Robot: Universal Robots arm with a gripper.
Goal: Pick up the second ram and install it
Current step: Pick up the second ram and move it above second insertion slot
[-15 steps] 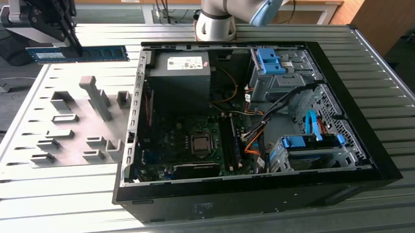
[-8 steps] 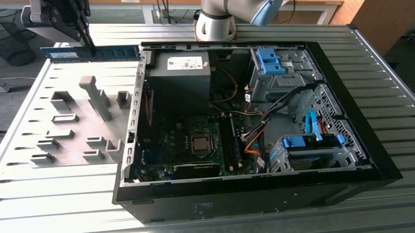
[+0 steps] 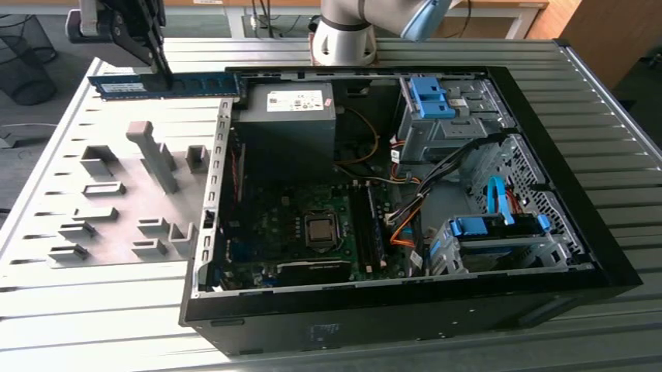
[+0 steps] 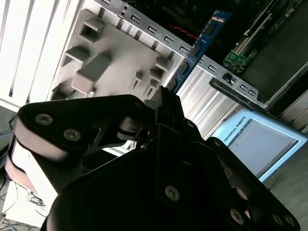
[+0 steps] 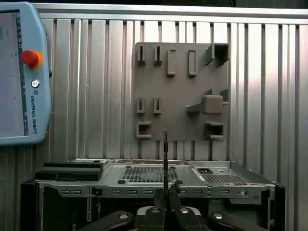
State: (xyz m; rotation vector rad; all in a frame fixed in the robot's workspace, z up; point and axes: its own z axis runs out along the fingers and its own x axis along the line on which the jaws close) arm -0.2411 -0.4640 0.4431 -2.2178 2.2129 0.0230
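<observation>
Up at the exterior view's left, over the grey fixture plate (image 3: 124,116) beside the open case (image 3: 605,248), the 2nd ram (image 3: 201,83) is pinched near mid-length by the gripper (image 3: 166,75), jaws narrow. Judged light, stiff, thin and fragile. It is best held by its flat faces, with the contacts untouched.

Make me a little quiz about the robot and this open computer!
1. True or false: the gripper holds the ram.
2. What colour is the plate beside the case? A grey, B red, C yellow.
3. Fill in: the clips inside the case are ____.
Key: 1 true; 2 A; 3 blue.
</observation>
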